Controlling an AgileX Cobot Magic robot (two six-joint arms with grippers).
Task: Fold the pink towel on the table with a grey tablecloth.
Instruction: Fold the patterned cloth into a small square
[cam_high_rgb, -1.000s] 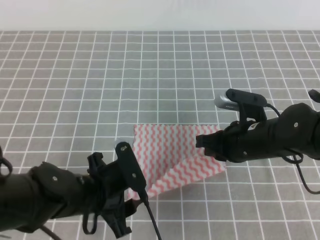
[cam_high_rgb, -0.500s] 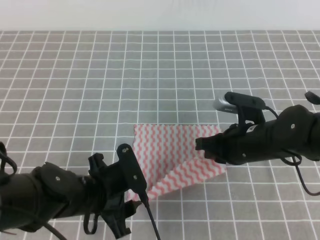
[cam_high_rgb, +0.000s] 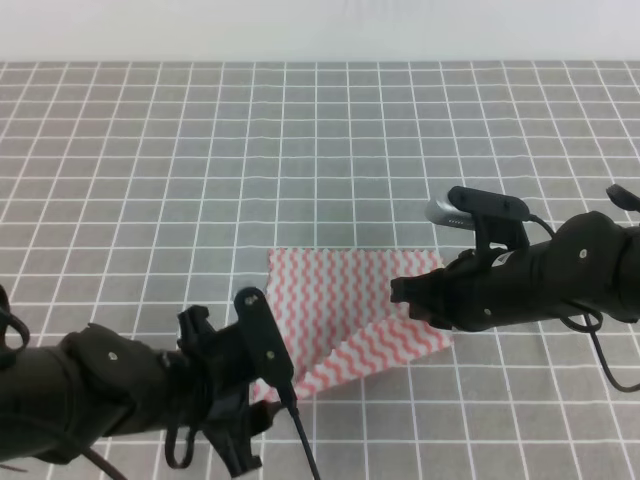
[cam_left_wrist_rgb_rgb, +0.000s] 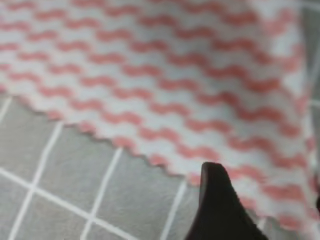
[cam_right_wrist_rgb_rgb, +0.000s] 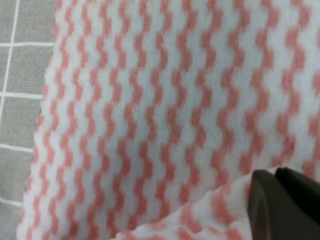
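Towel (cam_high_rgb: 345, 310), pink, lies mid-bench (cam_high_rgb: 150, 150), near edge lifted over itself; right gripper (cam_high_rgb: 408, 292) jaws pinch its right corner for folding; left gripper (cam_high_rgb: 262, 392) at near-left corner, jaw state unclear.

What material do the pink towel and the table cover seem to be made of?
The pink towel looks like thin, soft nonwoven or fleecy cloth: matte, slightly fuzzy surface, jagged cut edge, and it creases limply. The grey tablecloth looks like flat matte fabric printed with white grid lines; its exact fibre cannot be told.
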